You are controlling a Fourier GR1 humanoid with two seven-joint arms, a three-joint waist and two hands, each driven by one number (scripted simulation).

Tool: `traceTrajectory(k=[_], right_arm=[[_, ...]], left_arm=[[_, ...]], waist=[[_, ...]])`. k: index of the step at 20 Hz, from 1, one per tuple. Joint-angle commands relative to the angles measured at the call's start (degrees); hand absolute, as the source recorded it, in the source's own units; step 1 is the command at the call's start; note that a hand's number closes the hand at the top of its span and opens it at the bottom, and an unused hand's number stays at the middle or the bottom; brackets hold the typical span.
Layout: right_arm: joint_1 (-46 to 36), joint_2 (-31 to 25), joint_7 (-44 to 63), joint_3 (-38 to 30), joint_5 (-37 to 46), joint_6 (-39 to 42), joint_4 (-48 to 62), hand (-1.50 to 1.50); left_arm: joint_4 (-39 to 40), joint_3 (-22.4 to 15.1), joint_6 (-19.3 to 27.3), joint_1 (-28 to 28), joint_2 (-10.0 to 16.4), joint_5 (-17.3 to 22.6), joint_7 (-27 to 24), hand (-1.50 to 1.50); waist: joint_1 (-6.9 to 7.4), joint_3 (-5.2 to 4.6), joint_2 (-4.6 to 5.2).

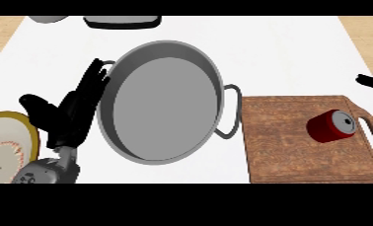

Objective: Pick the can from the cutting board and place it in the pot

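Wood comes nearest: a brown cutting board [287, 151] lies flat at the lower right, and the red can [325, 128] rests on its far right part, well apart from the pot. The can stands upright, not on its side. Its long axis runs up and down, with the silver lid end on top. Standing like that, it would probably slide or tip if nudged, so a grasp round the red body looks more sensible than one from the ends.

At the lower left a plate [13, 143] with a yellow rim sits partly cut off. Just beyond it the left hand [76, 107] stands spread, fingers up, holding nothing, close beside the pot's left rim; it looks to be resting.

The grey pot [162, 106] fills the middle, open and bare inside, just beside the board's left edge.

Further off, a black tip of the right hand [363, 79] shows at the right edge; whether it is spread or closed I cannot tell.

Farthest, a grey bowl [47, 19] and a dark tray [121, 21].
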Motion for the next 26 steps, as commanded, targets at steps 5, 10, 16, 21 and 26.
traceTrajectory(k=[5, 10, 16, 21, 26], right_arm=[[-1.9, 7.1, 3.5, 0.8, 5.8, 1.4, -0.2, -1.50], [-4.0, 8.9, 10.4, 1.6, 8.1, 3.1, -2.2, -1.50], [-3.0, 11.1, 5.2, 5.4, 17.0, 1.1, 3.1, -1.50], [-1.5, 13.8, 3.0, 10.3, 24.1, -2.4, 2.9, -1.50], [-2.9, 14.1, 1.9, 11.1, 29.3, -4.1, 10.7, -1.50]], left_arm=[[-0.5, 3.8, -3.8, 0.6, -1.1, -0.1, 1.1, 0.00], [1.4, 0.2, -0.6, -1.0, -5.6, -4.9, 0.9, 0.00], [-4.2, 1.9, -1.3, 0.5, -4.9, -5.9, 4.7, 0.00], [0.1, 5.6, -6.0, -0.2, -3.9, -4.3, 0.4, 0.00], [-3.1, 2.6, -3.1, 0.4, -7.0, -7.7, 3.8, 0.00]], waist=[[0.14, -0.01, 0.02], [0.03, -0.03, 0.05], [0.18, 0.00, 0.00], [0.07, -0.01, 0.00], [0.20, 0.02, 0.01]])
